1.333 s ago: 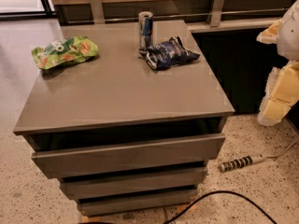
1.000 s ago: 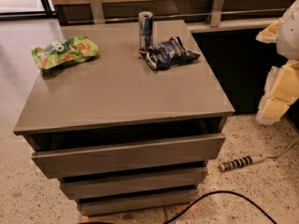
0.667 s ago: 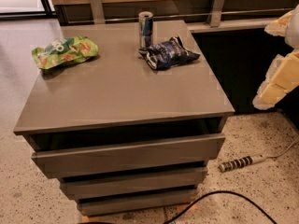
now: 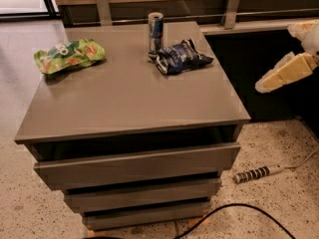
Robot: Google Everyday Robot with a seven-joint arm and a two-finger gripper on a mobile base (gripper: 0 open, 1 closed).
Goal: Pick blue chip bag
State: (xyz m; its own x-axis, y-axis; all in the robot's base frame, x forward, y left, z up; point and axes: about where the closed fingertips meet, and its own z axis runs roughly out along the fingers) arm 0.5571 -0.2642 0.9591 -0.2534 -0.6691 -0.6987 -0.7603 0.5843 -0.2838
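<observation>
The blue chip bag (image 4: 182, 57) is a small crumpled navy foil bag with white markings. It lies on the grey cabinet top (image 4: 129, 96) near the back right, touching the base of a tall slim blue-and-silver can (image 4: 155, 31). My gripper (image 4: 276, 59) hangs in the air off the cabinet's right side, well right of the bag and higher than it. Its two cream fingers are spread apart and hold nothing. The lower finger (image 4: 284, 72) points left and down toward the cabinet.
A bright green snack bag (image 4: 69, 55) lies at the back left of the top. The cabinet has drawers (image 4: 134, 166) below. A dark counter with metal brackets (image 4: 232, 4) runs behind. A power strip (image 4: 256, 173) and black cable (image 4: 234, 208) lie on the speckled floor.
The gripper has moved and turned at the right edge, and its lower finger now reaches further left toward the cabinet. The bag, the can and the green bag have not moved.
</observation>
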